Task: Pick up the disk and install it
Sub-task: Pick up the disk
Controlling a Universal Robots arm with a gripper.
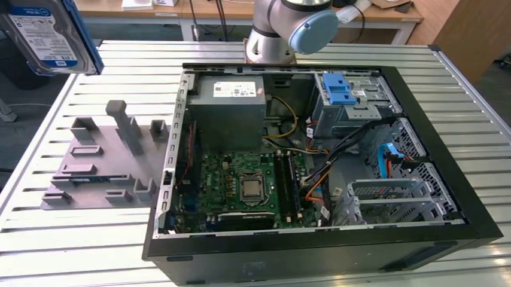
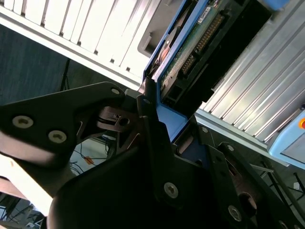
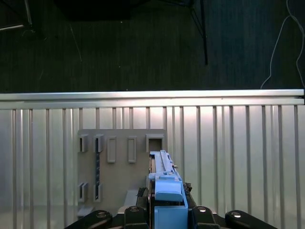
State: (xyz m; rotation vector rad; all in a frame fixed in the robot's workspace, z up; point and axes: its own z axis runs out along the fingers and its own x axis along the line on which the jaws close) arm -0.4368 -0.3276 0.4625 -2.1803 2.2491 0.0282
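- the gripper [image 2: 174, 128] is clamped narrow on the disk [image 2: 190, 47]. in the second wrist view its black fingers [image 2: 153, 133] press the blue frame from both sides, and the drive's circuit-board face shows.
- in the exterior view the disk hangs high in the far corner at the exterior view's left. its label faces the camera and the blue frame runs down one long edge, well clear above the slatted table [image 1: 72, 251].
- in the first wrist view the disk is seen edge-on above the grey fixture plate [image 3: 121, 167]. the plate's slots lie mostly to the left of the disk.
- the open computer case [image 1: 319, 251] sits just beside the plate, at the exterior view's right, well apart from the disk.
- inside the case, the power-supply box [image 1: 231, 113] sits against the far wall, and the blue latch [image 1: 339, 89] tops the drive cage to its right.
- the motherboard [image 1: 239, 185] lies nearer, below the power supply, with loose cables beside it.
- bare slats run along the table's near edge.
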